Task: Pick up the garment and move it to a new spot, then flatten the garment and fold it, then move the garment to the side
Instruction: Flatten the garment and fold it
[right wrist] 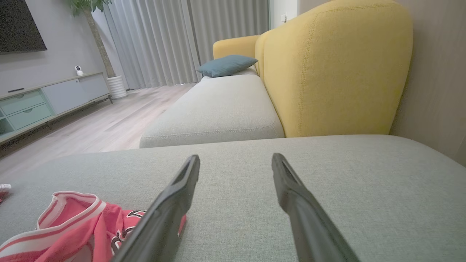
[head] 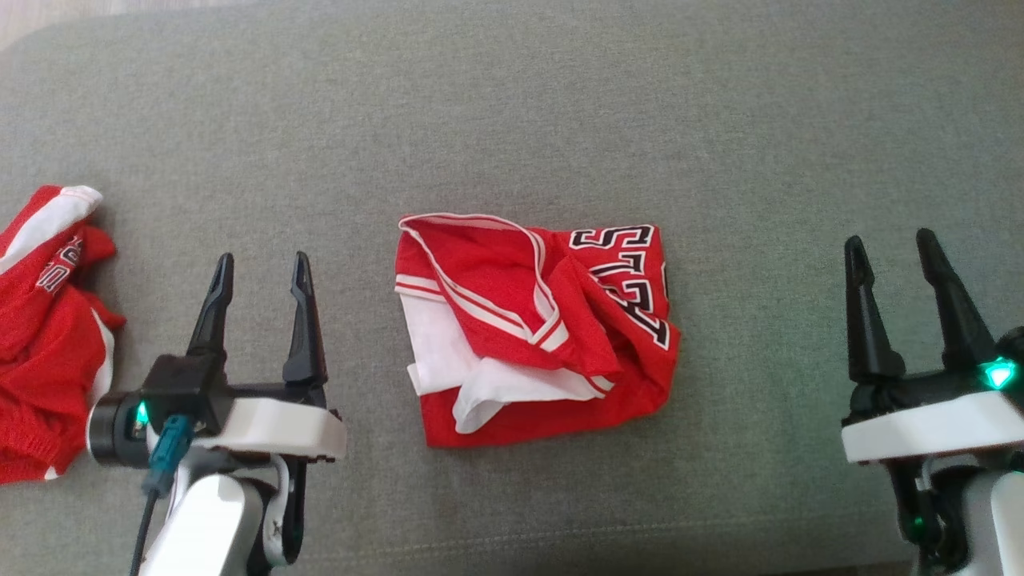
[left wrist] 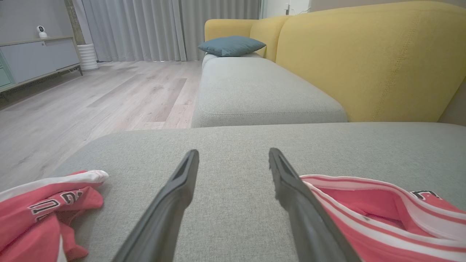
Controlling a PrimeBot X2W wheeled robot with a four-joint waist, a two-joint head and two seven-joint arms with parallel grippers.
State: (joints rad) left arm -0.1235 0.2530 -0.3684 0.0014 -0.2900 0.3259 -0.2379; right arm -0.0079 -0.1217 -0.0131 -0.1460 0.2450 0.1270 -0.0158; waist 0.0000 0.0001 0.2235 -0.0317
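you have two red jerseys, two grippers. jersey [head: 536,328] lies roughly folded at middle of grey cushion [head: 512,120], between your grippers, touching neither, nearer left gripper [head: 263,258] than right gripper [head: 890,238]. both finger pairs spread wide, holding nothing. second jersey [head: 48,336] crumpled at far left, just outside left gripper. yellow backrest [left wrist: 364,62] and blue pillow [left wrist: 231,45] well behind. only bare cushion between fingers and jersey.

Bare grey cushion [head: 512,96] around the folded red garment [head: 536,328]; second red garment [head: 48,336] at the left edge
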